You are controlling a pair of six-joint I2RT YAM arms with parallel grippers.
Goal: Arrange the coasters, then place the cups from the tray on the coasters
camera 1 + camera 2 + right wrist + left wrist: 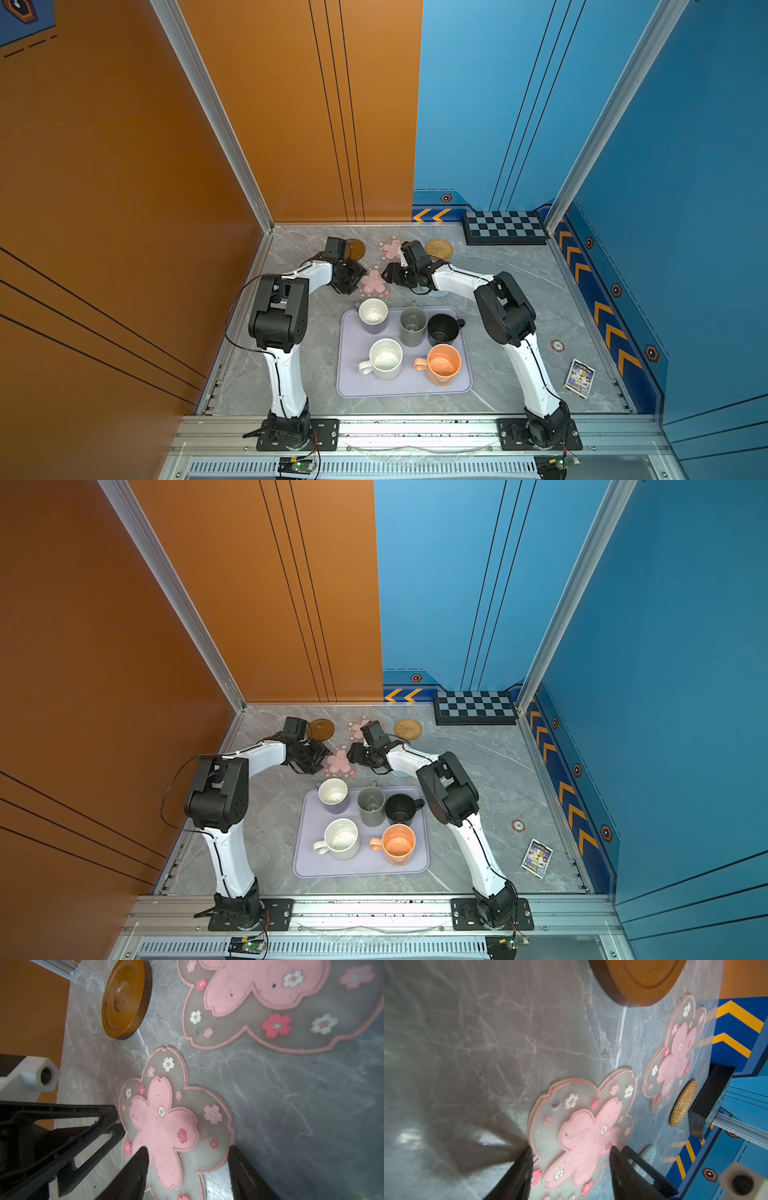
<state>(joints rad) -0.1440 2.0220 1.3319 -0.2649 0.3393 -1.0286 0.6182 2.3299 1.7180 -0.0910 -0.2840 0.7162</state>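
Only the top views take in the whole tabletop (540, 270) and the tray (405, 384), which lies near centre between the two arms. The tray holds all five cups, upright: the lavender cup (372, 316) at its far left corner, the grey cup (412, 326) and black cup (442, 329) to the right of it, and the white cup (386, 359) and orange cup (444, 365) along the near side. Neither wrist view shows the tray or the cups. Beyond the tray lie the coasters, bare: the wood disc (356, 248), far flower (390, 248) and rattan mat (439, 248) in a far row, with the near flower (373, 282) just beyond the lavender cup. A pale edge (439, 294) under the right arm may be a fifth mat; I cannot tell. The wrist views give what the top views hide, the jaw gaps. The left tool (571, 1149) reaches the near flower from the left and the right tool (187, 1149) from the right. Each has its fingers moderately apart and grips nothing; whether they touch the mat I cannot tell.
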